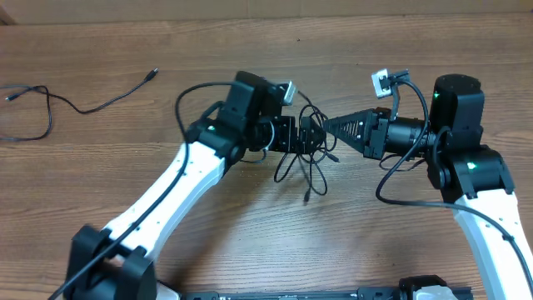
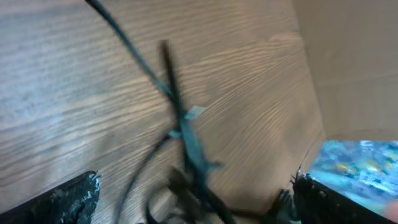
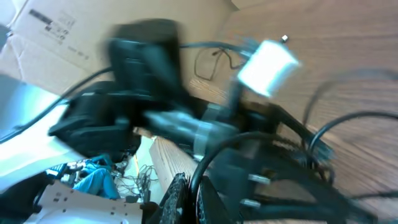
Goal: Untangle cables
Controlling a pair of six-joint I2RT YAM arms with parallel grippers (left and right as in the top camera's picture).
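A tangle of thin black cables (image 1: 306, 154) hangs in the air between my two grippers, loops trailing toward the front. My left gripper (image 1: 293, 135) stands open at the tangle's left side. In the left wrist view blurred cable strands (image 2: 186, 146) run between its spread fingers (image 2: 68, 202). My right gripper (image 1: 326, 125) points left into the tangle and is shut on a black cable (image 3: 214, 165) that rises from between its fingertips (image 3: 177, 196). My black left gripper is just beside that grip.
A separate thin black cord (image 1: 58, 104) lies loose at the far left, its plug (image 1: 152, 75) pointing right. Thick arm cables loop near each wrist (image 1: 187, 104). A cardboard box (image 3: 56, 37) and floor clutter show beyond the table edge.
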